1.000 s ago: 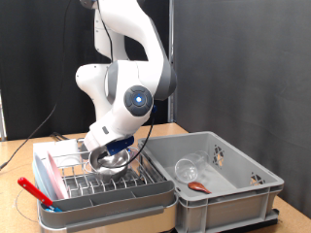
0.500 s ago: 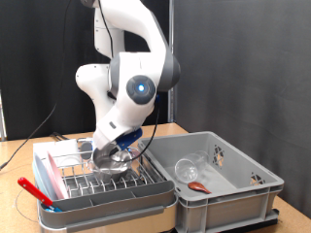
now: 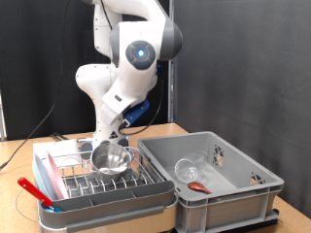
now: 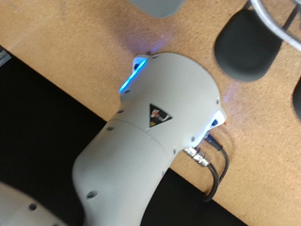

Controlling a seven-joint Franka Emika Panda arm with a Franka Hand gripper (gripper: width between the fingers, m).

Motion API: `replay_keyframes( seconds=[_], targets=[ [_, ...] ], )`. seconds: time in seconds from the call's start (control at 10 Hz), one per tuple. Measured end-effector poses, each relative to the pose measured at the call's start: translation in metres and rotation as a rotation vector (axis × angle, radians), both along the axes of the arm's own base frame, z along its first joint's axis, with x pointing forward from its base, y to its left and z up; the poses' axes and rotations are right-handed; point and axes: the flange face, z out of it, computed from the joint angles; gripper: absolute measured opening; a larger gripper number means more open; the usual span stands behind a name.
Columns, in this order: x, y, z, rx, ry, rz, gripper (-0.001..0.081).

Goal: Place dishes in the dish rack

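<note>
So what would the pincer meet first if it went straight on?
Most likely the robot's own base: the pincer is up behind the steel bowl, tilted back toward that base. Depth is unclear, so it could instead meet the table around the base.

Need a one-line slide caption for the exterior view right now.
Steel bowl propped in the dish rack; glass and spoon lie in the grey crate.
</note>
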Motion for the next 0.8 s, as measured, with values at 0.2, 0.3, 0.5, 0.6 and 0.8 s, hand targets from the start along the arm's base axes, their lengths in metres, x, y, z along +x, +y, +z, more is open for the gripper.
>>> replay_keyframes(
  seconds=[0.2,0.3,0.5,0.6,0.8],
  targets=[
    [-0.006,0.003,0.015,0.006,0.003,0.005,0.0803],
    [-0.006,0.003,0.014,0.003,0.001,0.006,0.0803],
    [0.000,-0.002,0.009,-0.026,-0.071,0.176,0.0803],
    [0.003,-0.002,0.010,-0.047,-0.126,0.282,0.0803],
    [0.008,-0.003,0.016,-0.097,-0.224,0.477,0.0803]
  ],
)
